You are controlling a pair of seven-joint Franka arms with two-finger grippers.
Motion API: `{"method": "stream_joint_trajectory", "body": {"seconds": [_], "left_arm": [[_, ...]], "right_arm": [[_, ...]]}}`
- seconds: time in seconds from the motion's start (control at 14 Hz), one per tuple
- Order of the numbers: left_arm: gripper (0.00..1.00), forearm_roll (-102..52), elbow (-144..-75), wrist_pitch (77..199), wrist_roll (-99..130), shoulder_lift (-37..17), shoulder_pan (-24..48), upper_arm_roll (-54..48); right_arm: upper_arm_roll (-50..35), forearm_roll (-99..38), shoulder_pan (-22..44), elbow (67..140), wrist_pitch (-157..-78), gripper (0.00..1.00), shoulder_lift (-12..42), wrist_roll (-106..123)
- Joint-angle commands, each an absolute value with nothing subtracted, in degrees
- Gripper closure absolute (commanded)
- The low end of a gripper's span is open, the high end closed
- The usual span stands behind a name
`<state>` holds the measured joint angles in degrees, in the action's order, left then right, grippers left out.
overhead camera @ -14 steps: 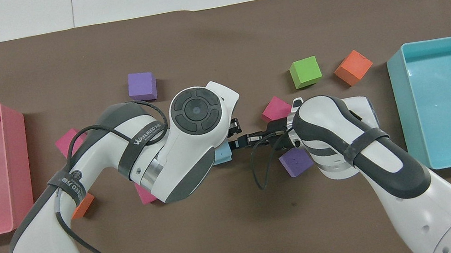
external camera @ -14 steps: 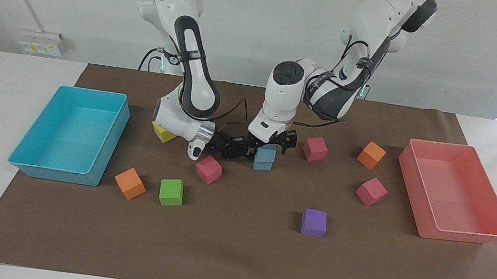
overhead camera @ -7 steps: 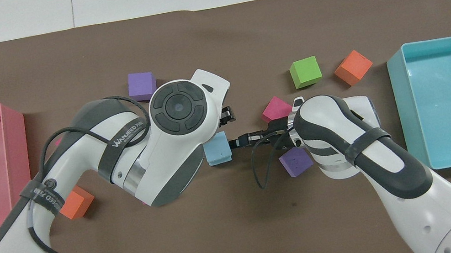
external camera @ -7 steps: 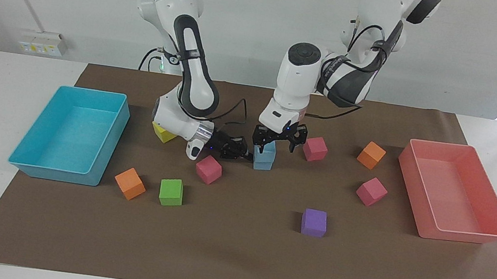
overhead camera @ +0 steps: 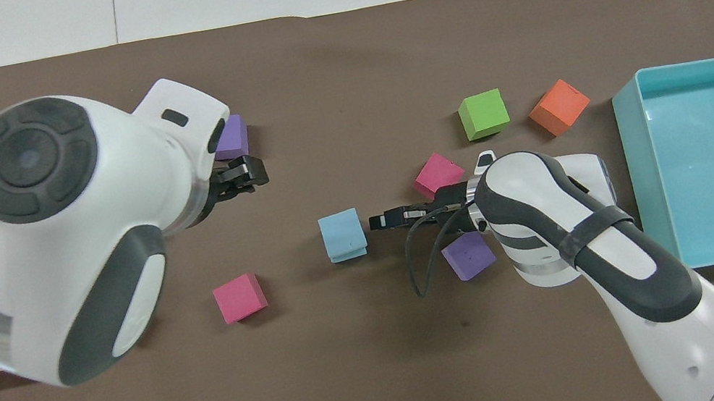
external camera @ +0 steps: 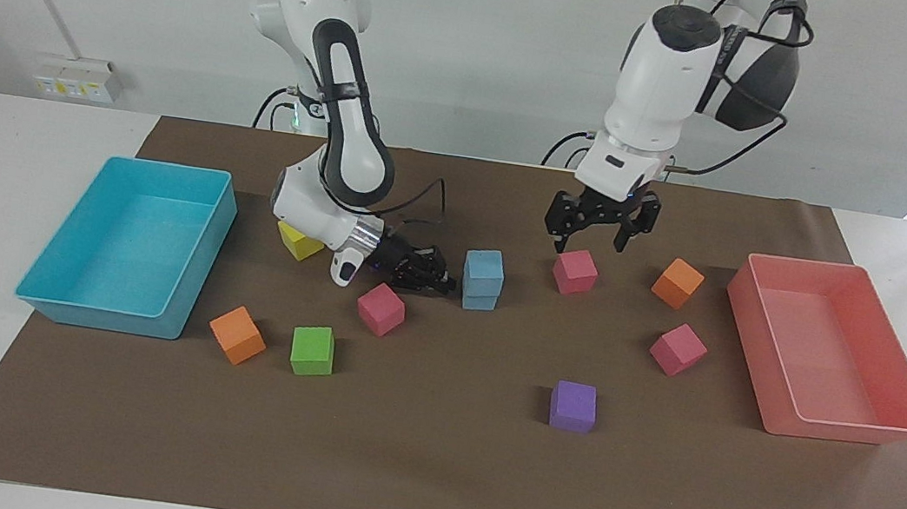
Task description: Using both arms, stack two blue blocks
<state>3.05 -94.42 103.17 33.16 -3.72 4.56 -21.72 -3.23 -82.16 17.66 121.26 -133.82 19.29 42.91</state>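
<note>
A: Where are the blue blocks (external camera: pixel 483 279)?

B: Stacked, one squarely on the other, on the brown mat (external camera: pixel 426 461) near the middle of the surface. Nothing grips them.

A: And the right gripper (external camera: pixel 443 281)?

B: Low over the mat, lying almost level, its tip just beside the stack on the side toward the right arm's end. It looks apart from the blocks by a sliver. I cannot tell how far its jaws stand apart.

A: The left gripper (external camera: pixel 599 232)?

B: Raised, pointing down over bare mat between a purple cube and the magenta cube (external camera: pixel 575 271) that sits beside the stack toward the left arm's end. Its jaws are spread wide and hold nothing.

A: What else lies about?

B: A second magenta cube (external camera: pixel 381 308) just below the right gripper in the facing view, a yellow cube (external camera: pixel 298 243) by that arm's wrist, a green cube (external camera: pixel 313 350), and a purple cube (external camera: pixel 573 406) farther from the robots. A turquoise tray (external camera: pixel 62 299) sits at the right arm's end, a pink tray (external camera: pixel 852 421) at the left arm's.
</note>
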Motion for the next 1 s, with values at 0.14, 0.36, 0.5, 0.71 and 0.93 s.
{"method": "stream_joint_trajectory", "body": {"seconds": [0.14, 0.36, 0.5, 0.71, 0.93], "left_arm": [[0.00, -2.1, -95.7, 96.0, 19.0, 2.6, 4.5, -13.0], [0.00, -2.9, -95.7, 91.1, 10.3, 5.4, 2.7, -9.0], [0.00, -2.9, -95.6, 89.0, 6.3, 6.1, 0.8, -8.5], [0.00, -2.7, -94.6, 86.2, 2.8, 7.2, -0.1, -6.0], [0.00, -2.1, -92.4, 81.3, 2.2, 8.7, 0.0, -5.1]], "right_arm": [[-3.7, -84.0, 17.3, 124.1, -137.9, 0.17, 15.9, 44.4], [-3.7, -84.0, 17.2, 124.6, -137.9, 0.17, 15.0, 42.2], [-3.7, -83.4, 17.4, 125.2, -137.9, 0.17, 13.4, 39.5], [-3.6, -82.2, 17.1, 126.0, -137.8, 0.17, 12.3, 37.5], [-3.5, -75.7, 16.8, 126.1, -137.8, 0.17, 10.7, 32.0]]}}
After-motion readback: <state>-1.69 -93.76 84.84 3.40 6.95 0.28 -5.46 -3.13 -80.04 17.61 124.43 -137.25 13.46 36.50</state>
